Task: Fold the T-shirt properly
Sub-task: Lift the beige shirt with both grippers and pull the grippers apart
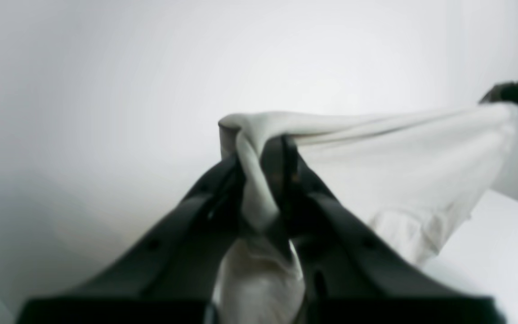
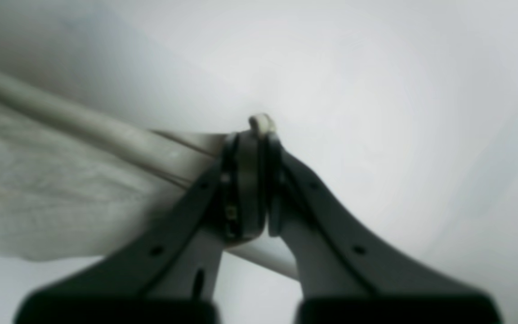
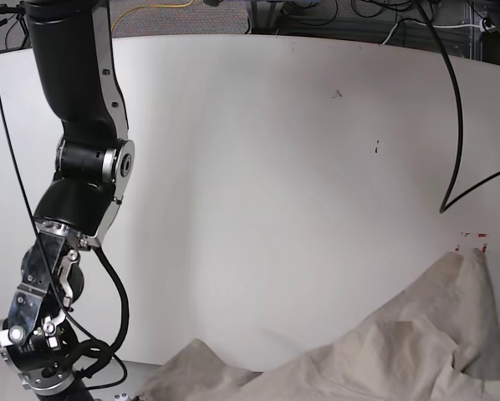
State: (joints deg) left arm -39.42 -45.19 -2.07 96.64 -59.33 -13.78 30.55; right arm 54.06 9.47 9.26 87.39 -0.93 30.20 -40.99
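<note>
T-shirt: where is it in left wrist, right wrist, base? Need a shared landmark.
Left wrist: T-shirt centre to right, pinched in the left gripper.
Right wrist: left half, its rolled edge clamped in the right gripper.
Base: bottom edge, centre to right.
Shared landmark: white table.

- Most of the white surface (image 3: pixel 275 167) ahead of me lies bare, wide room to pass
- The T-shirt (image 3: pixel 384 359) hangs stretched between my left pincer (image 1: pixel 263 153) and right pincer (image 2: pixel 252 144), barring the way between them
- My right arm (image 3: pixel 83 167) stands over the surface's side
- A black cable (image 3: pixel 455 109) droops across the far corner
</note>
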